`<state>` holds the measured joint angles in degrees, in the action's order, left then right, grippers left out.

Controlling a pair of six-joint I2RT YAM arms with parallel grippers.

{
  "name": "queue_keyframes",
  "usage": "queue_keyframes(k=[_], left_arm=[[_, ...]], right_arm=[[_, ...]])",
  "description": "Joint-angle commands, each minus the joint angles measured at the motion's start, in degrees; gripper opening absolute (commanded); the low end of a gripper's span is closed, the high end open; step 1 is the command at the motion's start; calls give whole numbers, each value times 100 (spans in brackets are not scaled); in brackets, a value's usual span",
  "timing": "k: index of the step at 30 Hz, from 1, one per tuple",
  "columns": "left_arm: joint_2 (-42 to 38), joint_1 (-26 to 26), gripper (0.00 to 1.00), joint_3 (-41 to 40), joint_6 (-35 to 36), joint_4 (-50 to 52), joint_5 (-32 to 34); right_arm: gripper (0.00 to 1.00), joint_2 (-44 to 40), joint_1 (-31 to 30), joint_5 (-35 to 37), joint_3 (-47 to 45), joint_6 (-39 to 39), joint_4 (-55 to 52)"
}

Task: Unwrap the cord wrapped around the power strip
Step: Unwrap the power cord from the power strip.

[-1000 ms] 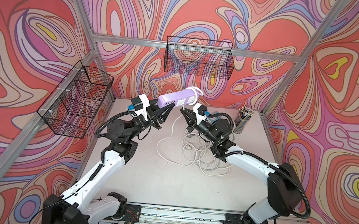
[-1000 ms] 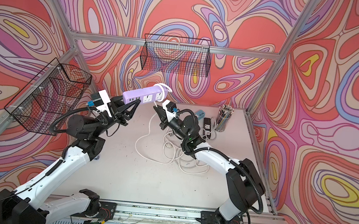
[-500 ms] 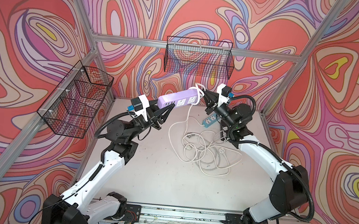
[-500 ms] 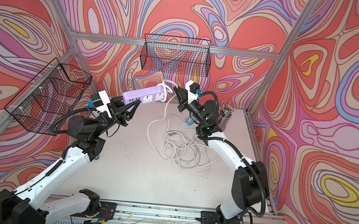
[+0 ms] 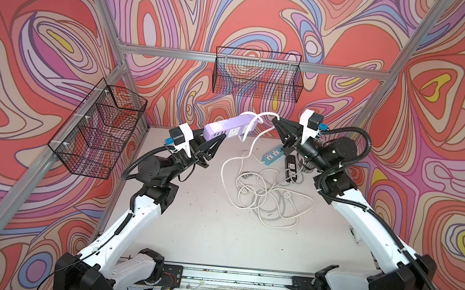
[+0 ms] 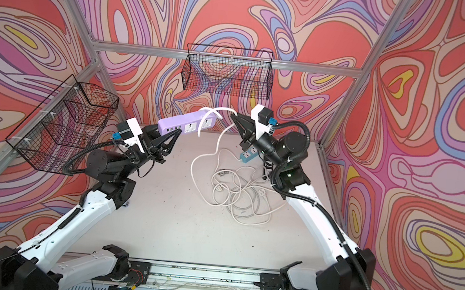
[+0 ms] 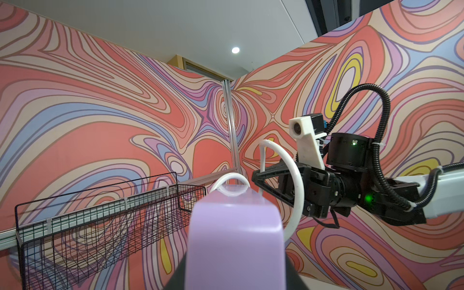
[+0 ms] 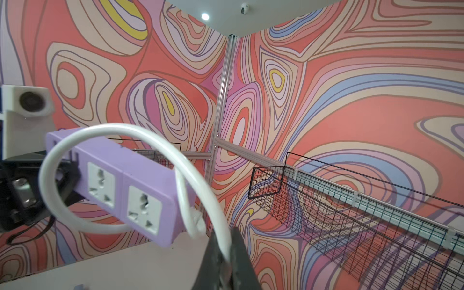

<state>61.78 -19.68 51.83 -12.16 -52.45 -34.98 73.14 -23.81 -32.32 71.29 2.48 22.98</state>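
My left gripper [image 5: 216, 141] [image 6: 174, 138] holds a lilac power strip [image 5: 227, 126] [image 6: 186, 124] by one end, up in the air near the back wall. In the left wrist view the strip [image 7: 236, 226] sits between the jaws of that gripper [image 7: 236, 276]. A white cord [image 5: 253, 121] [image 6: 207, 116] loops round the strip's far end. My right gripper [image 5: 276, 122] [image 6: 234, 116] is shut on the cord just beyond that end. In the right wrist view the cord [image 8: 150, 140] arcs over the strip [image 8: 125, 180] into the right gripper [image 8: 227, 251]. The rest of the cord hangs down to the table.
A tangle of white cords [image 5: 264, 190] lies on the table under the right arm. A blue power strip [image 5: 273, 156] and a black one [image 5: 291, 165] lie beside it. Wire baskets hang on the back wall [image 5: 257, 75] and the left wall [image 5: 100, 129].
My right gripper has risen from just below the strip's far end to just beyond it, carrying the cord up and over with it. The left gripper and strip have stayed put.
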Motion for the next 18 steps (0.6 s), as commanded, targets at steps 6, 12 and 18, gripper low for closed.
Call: queue_keyframes(k=[6, 12, 18], left_arm=[[-173, 94, 0, -20, 107, -197, 141], [-188, 114, 0, -34, 99, -226, 147], [-237, 135, 0, -49, 91, -255, 173]], right_arm=[[0, -391, -273, -934, -1036, -463, -736], [0, 129, -770, -694, -1706, -600, -384], [0, 890, -792, -557, -2206, -840, 373]])
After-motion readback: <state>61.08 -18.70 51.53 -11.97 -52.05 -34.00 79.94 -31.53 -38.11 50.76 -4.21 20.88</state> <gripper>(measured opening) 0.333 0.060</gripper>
